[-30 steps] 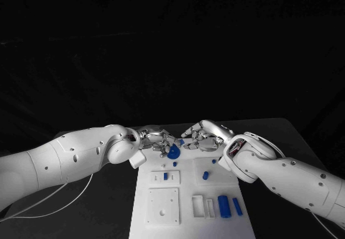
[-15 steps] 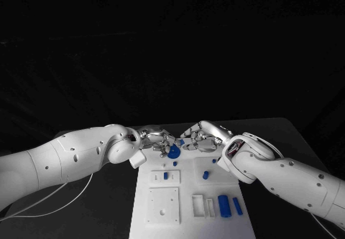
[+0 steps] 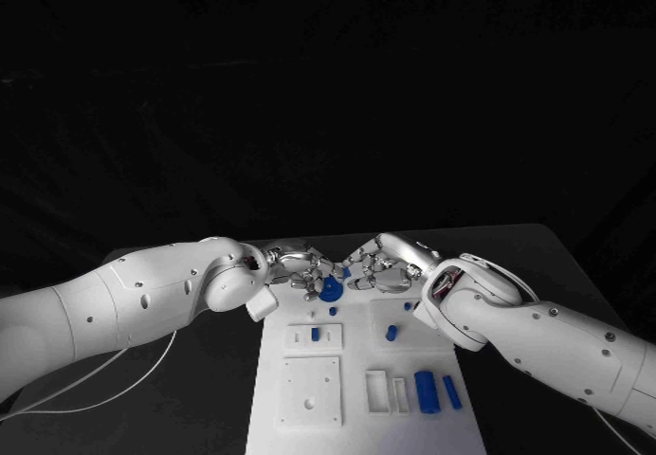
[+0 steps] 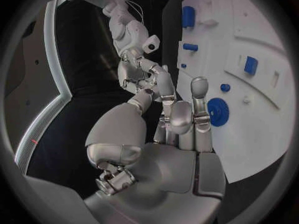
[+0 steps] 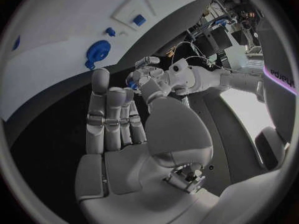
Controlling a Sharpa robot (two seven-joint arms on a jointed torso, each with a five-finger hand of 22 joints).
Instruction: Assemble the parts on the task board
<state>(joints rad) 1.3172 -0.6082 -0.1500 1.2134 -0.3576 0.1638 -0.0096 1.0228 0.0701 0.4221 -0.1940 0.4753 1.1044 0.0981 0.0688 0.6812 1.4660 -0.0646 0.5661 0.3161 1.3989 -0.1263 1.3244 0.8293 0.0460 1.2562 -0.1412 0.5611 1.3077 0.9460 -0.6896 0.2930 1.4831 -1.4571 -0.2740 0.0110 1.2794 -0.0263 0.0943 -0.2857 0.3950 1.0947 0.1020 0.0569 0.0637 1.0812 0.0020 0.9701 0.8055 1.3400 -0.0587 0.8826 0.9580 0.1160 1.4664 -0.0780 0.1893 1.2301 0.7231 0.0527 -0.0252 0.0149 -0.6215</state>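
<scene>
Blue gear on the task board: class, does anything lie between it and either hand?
A small blue piece does. The blue gear lies bare on the board, beside the left hand, and the right hand has a small blue piece before it.

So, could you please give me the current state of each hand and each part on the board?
Left hand: fingers curled beside the board's far end, holding nothing.
Right hand: fingers extended together, holding nothing.
Blue gear: lying flat on the board, free of both hands.
Task board: flat on the table.
Two blue cylinders: lying side by side near the board's right edge.
</scene>
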